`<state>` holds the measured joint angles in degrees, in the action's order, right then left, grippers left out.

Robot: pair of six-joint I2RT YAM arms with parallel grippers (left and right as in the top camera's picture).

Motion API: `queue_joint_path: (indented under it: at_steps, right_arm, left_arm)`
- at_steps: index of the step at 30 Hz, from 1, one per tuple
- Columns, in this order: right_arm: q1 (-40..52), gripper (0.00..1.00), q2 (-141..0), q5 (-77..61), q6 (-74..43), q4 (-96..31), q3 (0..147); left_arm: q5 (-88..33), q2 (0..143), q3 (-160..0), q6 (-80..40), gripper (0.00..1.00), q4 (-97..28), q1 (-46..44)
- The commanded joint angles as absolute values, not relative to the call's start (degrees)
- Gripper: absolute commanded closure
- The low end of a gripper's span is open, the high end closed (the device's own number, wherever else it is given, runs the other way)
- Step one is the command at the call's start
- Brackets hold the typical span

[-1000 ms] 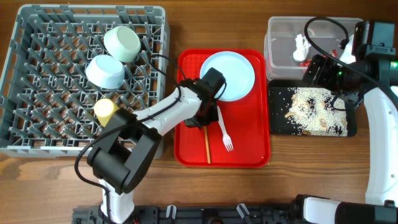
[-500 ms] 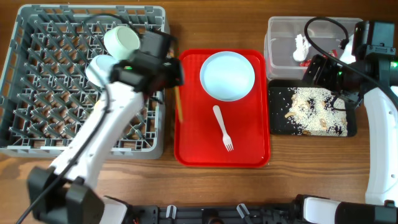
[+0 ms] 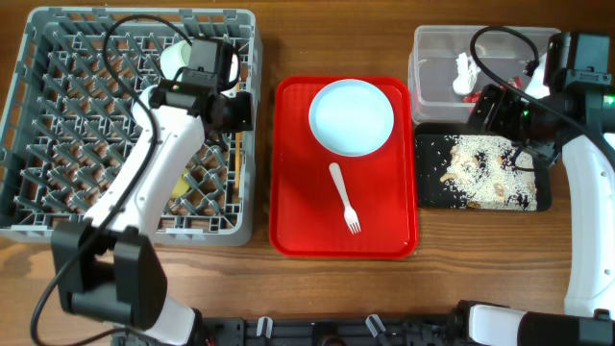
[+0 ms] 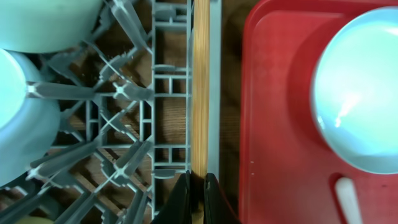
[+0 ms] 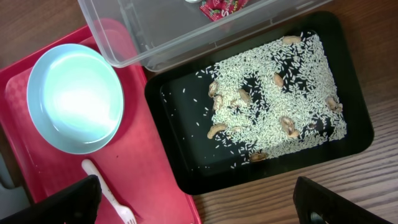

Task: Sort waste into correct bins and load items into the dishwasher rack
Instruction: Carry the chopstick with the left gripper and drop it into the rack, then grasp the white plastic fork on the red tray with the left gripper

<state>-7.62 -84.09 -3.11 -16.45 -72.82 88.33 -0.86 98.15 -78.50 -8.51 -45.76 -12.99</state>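
- chopstick (image 4: 200,93): pinched by the left gripper (image 4: 198,198), jaws closed tight on it. It runs near-to-far just inside the right wall of the dishwasher rack (image 3: 96,232). I can't tell if it's resting on the grid or hanging above it.
- My read of the step: dropping the chopstick into the rack, not yet released.
- Already in the rack: two pale bowls (image 4: 22,118) at its far side, just left of the chopstick. The arm partly hides the yellow cup, but it's in there too.
- Not yet loaded: pale blue plate (image 3: 352,116) and plastic fork (image 3: 344,196). Both sit on the red tray (image 3: 298,226), plate far and fork near, apart from each other.
- Waste looks sorted. Red wrapper (image 5: 222,6) and white scrap (image 3: 464,69) are in the clear tub (image 3: 432,53) at far right. The rice and scraps (image 5: 267,87) are spread in the black tray (image 5: 180,168) just near of it.
- right gripper (image 5: 198,202): jaws spread fully, holding nothing, parked above the black tray.
- My estimate is well past halfway, with chopstick release, fork and plate left.
- Surface: wooden table (image 3: 452,274), with the rack left, red tray centre and bins right. No room visible beyond the tabletop.
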Motion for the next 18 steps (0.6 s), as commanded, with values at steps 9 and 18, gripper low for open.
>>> queue_joint_path:
  at_steps: [9,18]
  right_arm:
    - [-7.75,0.0,-84.16,-2.13,-16.47,-72.79,88.49]
    - [-7.75,0.0,-84.16,-2.17,-16.53,-72.79,88.49]
  left_arm:
    - [-0.62,100.51,-79.44,-6.22,0.37,-40.49,-12.73]
    - [-11.99,100.25,-79.7,-19.81,0.37,-43.97,-20.82]
